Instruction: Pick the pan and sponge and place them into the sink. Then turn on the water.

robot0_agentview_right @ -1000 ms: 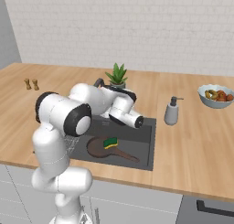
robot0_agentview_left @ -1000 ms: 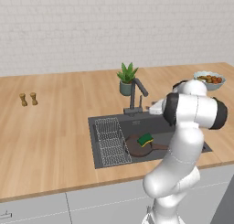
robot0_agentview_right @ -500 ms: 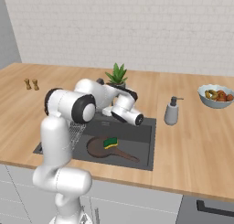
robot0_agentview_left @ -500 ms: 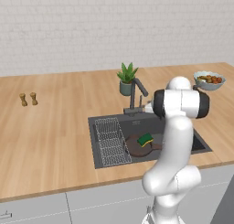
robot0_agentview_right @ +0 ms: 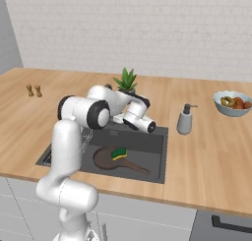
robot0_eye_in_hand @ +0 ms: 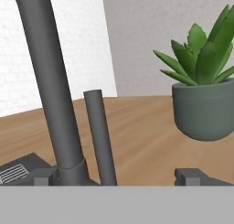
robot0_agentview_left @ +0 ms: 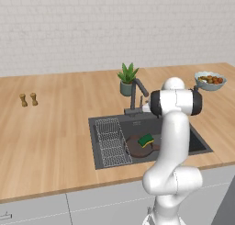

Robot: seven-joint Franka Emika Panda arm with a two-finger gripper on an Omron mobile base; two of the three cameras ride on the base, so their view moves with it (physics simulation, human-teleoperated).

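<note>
Dark grey rectangular sink sat in a light wooden counter. A round dark brown frying pan lay in the basin with a small green-topped yellow sponge on it. Wire rack sat at basin's left. Dark angular faucet stood behind, a potted green plant just beyond. Grey bowl of fruit far right; two small wooden shakers far left. White arm rose in front of the sink.

Setting: rendered home kitchen.
Worktop: long wooden counter over grey cabinet fronts.
Wall: white brick.
Fixtures: dark inset sink with faucet.
Counter items: potted plant, soap dispenser, fruit bowl.
</note>
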